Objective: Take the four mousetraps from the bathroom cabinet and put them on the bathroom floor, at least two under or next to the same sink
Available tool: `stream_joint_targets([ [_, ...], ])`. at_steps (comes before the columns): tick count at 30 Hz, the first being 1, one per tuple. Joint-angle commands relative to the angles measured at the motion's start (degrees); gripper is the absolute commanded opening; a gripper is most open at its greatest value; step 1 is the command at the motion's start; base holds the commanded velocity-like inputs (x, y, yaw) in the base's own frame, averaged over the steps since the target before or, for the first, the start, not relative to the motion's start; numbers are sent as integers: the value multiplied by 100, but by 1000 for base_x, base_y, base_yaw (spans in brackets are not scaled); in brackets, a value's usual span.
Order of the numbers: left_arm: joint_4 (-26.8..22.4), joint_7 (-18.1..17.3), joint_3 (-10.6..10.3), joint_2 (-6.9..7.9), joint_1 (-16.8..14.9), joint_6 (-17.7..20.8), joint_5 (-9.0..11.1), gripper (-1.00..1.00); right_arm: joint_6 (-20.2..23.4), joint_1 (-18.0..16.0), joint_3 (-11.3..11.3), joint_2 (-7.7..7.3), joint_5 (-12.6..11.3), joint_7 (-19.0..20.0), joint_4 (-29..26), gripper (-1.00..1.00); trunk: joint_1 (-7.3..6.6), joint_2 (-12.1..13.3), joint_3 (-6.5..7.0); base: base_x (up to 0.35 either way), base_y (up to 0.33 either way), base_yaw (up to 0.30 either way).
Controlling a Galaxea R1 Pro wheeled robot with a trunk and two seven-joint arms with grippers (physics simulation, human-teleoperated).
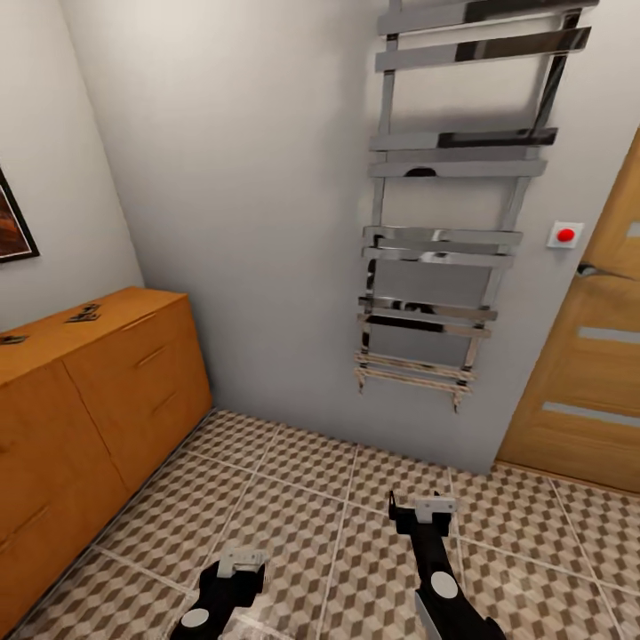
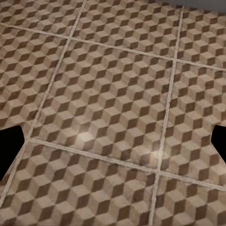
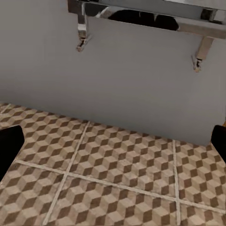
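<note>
The orange-brown cabinet (image 1: 98,391) stands against the left wall. On its top lie two mousetraps, one (image 1: 84,313) near the middle and one (image 1: 11,339) at the picture's left edge; only their dark wire parts are plain. The cube-patterned bathroom floor (image 1: 302,507) spreads ahead. My left gripper (image 1: 240,565) hangs low over the tiles, open and empty, its dark fingertips (image 2: 9,141) wide apart. My right gripper (image 1: 421,508) is also open and empty above the floor, pointing at the far wall, fingertips (image 3: 9,141) spread. The sink is out of view.
A chrome towel radiator (image 1: 444,240) hangs on the far wall, its lowest bar (image 3: 141,19) above the right gripper's line. A wooden door (image 1: 591,373) with a red wall button (image 1: 565,235) beside it closes the right side. A framed picture (image 1: 11,222) hangs at the left.
</note>
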Motion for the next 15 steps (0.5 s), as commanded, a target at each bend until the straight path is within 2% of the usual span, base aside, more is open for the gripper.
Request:
stream_joint_targets([
  [1, -17, 40, -21, 5, -3, 31, 0, 100, 5, -3, 11, -1, 60, -55, 2, 100, 0, -3, -8, 0, 0, 282],
  [15, -35, 39, -18, 8, -3, 31, -1, 100, 0, -2, 11, -6, 68, -53, 2, 100, 0, -3, -42, 0, 0, 282],
])
